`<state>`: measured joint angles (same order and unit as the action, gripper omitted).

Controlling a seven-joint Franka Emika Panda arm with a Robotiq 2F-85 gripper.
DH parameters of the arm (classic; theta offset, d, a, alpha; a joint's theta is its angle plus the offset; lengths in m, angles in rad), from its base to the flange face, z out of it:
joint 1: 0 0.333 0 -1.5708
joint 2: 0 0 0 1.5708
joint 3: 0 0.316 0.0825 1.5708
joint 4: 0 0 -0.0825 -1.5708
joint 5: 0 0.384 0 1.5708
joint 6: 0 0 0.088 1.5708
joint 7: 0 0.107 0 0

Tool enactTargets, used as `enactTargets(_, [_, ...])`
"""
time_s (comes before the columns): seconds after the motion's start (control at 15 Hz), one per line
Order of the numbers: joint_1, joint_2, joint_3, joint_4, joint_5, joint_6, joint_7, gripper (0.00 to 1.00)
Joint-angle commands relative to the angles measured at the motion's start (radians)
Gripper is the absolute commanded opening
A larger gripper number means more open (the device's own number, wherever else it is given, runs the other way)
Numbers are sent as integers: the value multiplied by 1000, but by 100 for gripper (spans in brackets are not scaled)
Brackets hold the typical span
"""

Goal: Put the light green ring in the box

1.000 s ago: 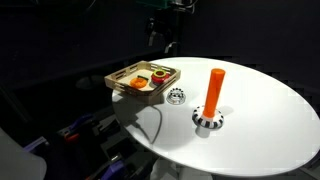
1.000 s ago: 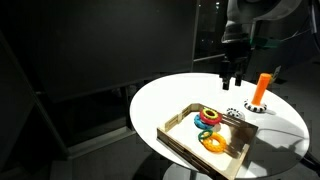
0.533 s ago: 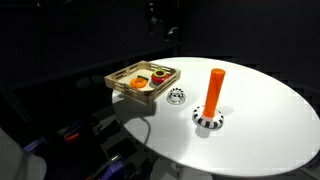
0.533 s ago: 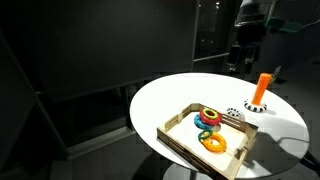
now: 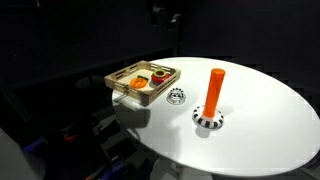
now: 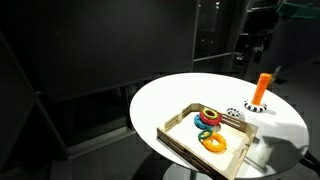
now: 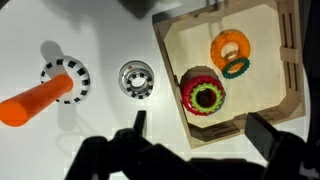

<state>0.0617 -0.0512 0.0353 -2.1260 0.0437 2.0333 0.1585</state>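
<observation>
While the tool [image 7: 195, 140] is hanging wide apart and empty above, the light green ring [image 7: 207, 97] is lying inside the box [image 7: 283, 92] atop a red ring [image 7: 191, 86].

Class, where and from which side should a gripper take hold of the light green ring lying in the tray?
Probably from straight above, pinching its band with one finger in the centre hole and one outside. The light green ring lies flat on the wider red ring inside the tray, so its edge is poorly exposed sideways.
</observation>
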Motion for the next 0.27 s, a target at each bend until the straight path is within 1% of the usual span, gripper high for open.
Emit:
enactTargets(0.0, [-7,-3,6,2,0,-3,0,100])
enactTargets(0.2, [-7,0,6,2,0,-3,0,100])
